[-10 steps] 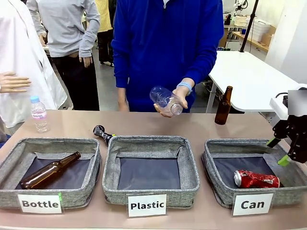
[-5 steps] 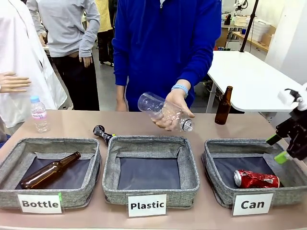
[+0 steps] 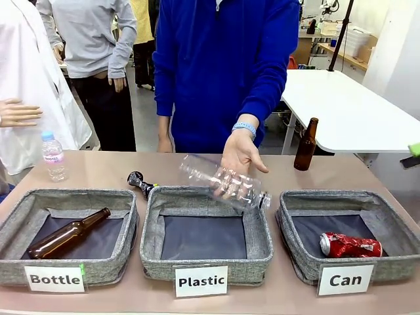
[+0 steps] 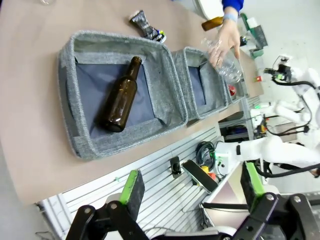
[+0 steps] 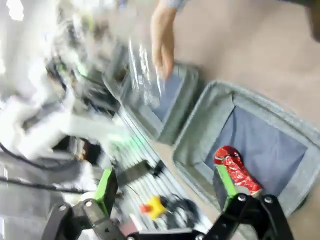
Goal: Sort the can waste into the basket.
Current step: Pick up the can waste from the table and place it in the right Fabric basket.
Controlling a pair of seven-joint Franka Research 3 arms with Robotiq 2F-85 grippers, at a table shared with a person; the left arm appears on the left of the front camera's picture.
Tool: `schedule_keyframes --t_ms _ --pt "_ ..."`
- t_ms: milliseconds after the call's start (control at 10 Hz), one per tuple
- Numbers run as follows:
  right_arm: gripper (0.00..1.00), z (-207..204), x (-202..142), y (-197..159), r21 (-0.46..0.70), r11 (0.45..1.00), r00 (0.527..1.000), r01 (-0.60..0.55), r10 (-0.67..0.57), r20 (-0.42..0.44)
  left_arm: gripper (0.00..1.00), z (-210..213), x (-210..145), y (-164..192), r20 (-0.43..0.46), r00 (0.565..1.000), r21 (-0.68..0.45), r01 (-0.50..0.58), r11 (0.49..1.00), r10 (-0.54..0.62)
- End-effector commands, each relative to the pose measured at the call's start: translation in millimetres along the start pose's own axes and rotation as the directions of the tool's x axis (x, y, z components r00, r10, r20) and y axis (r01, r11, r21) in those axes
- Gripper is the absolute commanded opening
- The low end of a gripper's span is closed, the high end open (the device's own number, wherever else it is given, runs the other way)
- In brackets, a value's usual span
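- Reading the three white cards along the lower edge of the front view: Bottle label [image 3: 56, 279] at left, Plastic label [image 3: 201, 281] in the middle, Can label [image 3: 345, 279] at right. Each fronts a grey fabric basket.
- Red can [image 3: 351, 245], crushed, lies on its side on the dark lining of the Can basket [image 3: 289, 230], lower right. It has white marks, too small to read.
- Dark can [image 3: 141, 182], also crushed, sits on the counter [image 3: 98, 174] left of centre, just behind the gap between the Bottle basket [image 3: 16, 223] and the Plastic basket [image 3: 151, 226].
- Brown bottle [image 3: 69, 233] lies in the Bottle basket. A second brown bottle [image 3: 305, 144] stands upright at right of centre.
- Small water bottle [image 3: 52, 155] stands upright at far left, print unreadable.
- Person's hand [image 3: 241, 152], palm up, is behind a blurred clear bottle [image 3: 223, 182] tilted above the Plastic basket's far rim. Contact cannot be told.
- Left claw [image 4: 191, 184]: jaws wide apart and empty, off the counter's near edge, facing the Bottle basket.
- Right claw [image 5: 165, 186]: jaws apart, nothing between them, in a motion-blurred view with the red can beyond. A green pad [image 3: 414, 149] shows at the front view's right edge, above counter level.
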State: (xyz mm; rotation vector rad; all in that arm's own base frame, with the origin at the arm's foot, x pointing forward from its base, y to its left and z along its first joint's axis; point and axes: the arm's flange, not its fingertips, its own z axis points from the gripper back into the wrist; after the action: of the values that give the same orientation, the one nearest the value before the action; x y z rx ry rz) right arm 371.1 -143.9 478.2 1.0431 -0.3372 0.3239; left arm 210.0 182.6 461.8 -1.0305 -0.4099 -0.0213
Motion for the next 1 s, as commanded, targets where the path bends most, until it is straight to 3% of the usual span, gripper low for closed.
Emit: schedule_keyframes --t_ms 0,100,200,900 --pt "1.00 18.8 6.7 -18.6 0.538 0.720 0.511 0.438 -0.692 0.509 1.00 -1.6 1.6 -0.6 0.019 1.000 -0.011 -0.010 1.000 0.011" --pt "1.00 30.0 3.4 -29.3 0.560 0.695 0.453 0.451 -0.718 0.528 1.00 -1.6 1.6 -0.6 0.019 1.000 -0.011 -0.010 1.000 0.011" --pt "1.00 11.7 -2.5 -17.2 0.057 0.989 0.988 0.133 -0.137 0.073 1.00 -1.6 1.6 -0.6 0.019 1.000 -0.011 -0.010 1.000 0.011" --pt "1.00 11.7 -2.5 -17.2 0.057 0.989 0.988 0.133 -0.137 0.073 1.00 -1.6 1.6 -0.6 0.019 1.000 -0.011 -0.010 1.000 0.011"
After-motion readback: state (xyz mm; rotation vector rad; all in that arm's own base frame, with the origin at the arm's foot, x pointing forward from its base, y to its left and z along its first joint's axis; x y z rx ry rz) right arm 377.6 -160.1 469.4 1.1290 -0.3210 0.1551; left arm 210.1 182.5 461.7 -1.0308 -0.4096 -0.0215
